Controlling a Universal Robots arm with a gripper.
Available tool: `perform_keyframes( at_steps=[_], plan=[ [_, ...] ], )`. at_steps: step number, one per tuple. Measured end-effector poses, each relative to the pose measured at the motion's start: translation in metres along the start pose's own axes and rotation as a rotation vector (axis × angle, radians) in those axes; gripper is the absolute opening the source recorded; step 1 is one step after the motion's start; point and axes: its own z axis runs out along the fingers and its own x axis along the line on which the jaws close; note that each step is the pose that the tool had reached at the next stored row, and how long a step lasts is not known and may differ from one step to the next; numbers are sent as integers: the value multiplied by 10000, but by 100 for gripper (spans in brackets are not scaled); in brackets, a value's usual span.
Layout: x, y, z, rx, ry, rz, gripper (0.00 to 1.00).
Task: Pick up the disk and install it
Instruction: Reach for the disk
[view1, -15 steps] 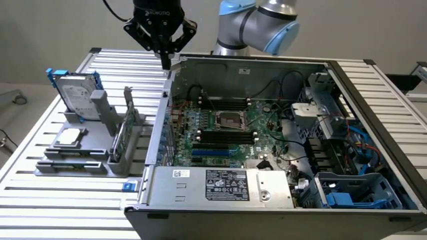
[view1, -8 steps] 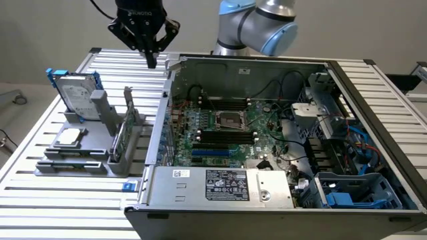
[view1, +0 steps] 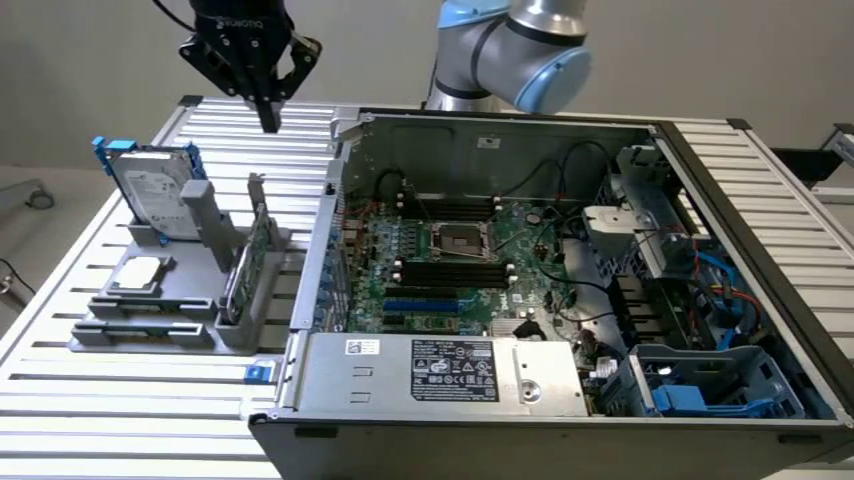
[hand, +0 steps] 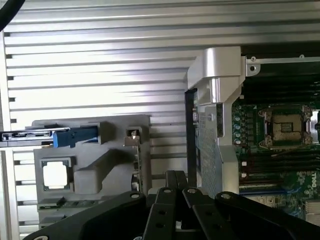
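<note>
The disk (view1: 150, 190), a silver-grey hard drive with a white label and blue side rails, stands upright in a grey holder (view1: 160, 290) at the exterior view's left. In the wrist view the disk (hand: 50, 136) appears edge-on with its blue rail. My gripper (view1: 271, 120) hangs in the air above the slatted table, behind the holder and apart from the disk. Its black fingers (hand: 176, 186) are pressed together with nothing between them. The open computer case (view1: 561, 270) lies at the exterior view's right of the holder.
The holder also carries a flat silver square chip (view1: 139, 273) and a thin green card (view1: 251, 262) standing on edge. Inside the case are a motherboard (view1: 454, 270), cables and blue drive bays (view1: 707, 385). The slatted aluminium table (view1: 120, 390) has free room in front of the holder.
</note>
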Motion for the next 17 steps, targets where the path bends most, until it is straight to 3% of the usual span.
perform_keyframes(
  at_steps=[4, 17],
  plan=[
    [185, 10, -2, 2, 31, 2, 11],
    [778, 42, -8, 2, 31, 2, 11]
  ],
)
